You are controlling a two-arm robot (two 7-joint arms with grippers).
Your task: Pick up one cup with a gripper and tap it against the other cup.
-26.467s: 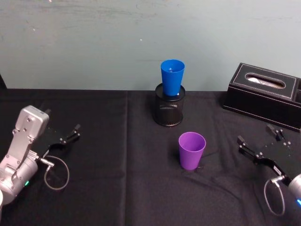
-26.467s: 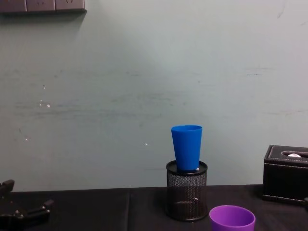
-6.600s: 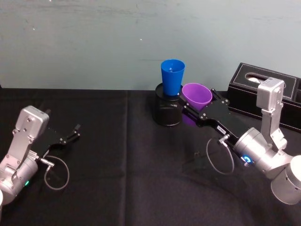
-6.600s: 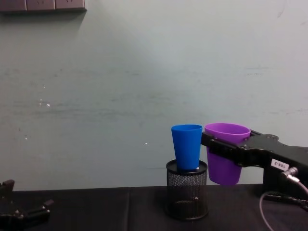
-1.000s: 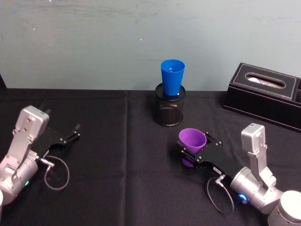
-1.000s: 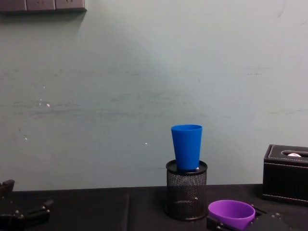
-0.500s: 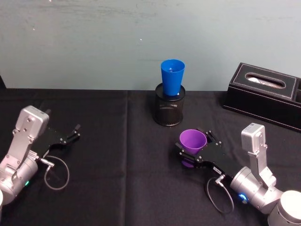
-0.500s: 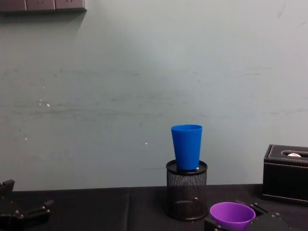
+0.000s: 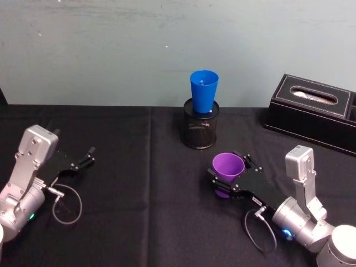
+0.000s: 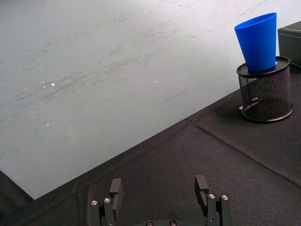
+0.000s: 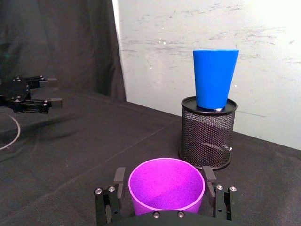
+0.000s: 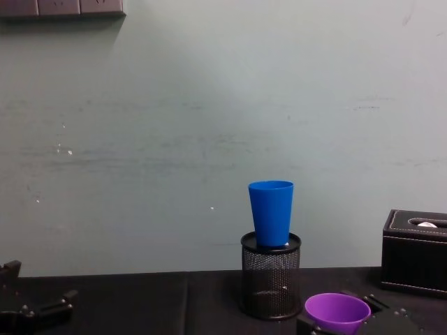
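purple cup (image 9: 228,166): upright between the open jaws of my right gripper (image 9: 228,178)
blue cup (image 9: 203,92): sitting on mesh holder (image 9: 199,131)
left gripper (image 9: 88,155): parked, jaws apart

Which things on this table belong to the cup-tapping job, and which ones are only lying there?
Belongs to the job:
- purple cup, upright between the jaws of the right gripper
- blue cup, standing on the mesh holder

Only lying about:
- black mesh holder, apart from the purple cup
- black tissue box at the far right
- left gripper, open, idle at the left
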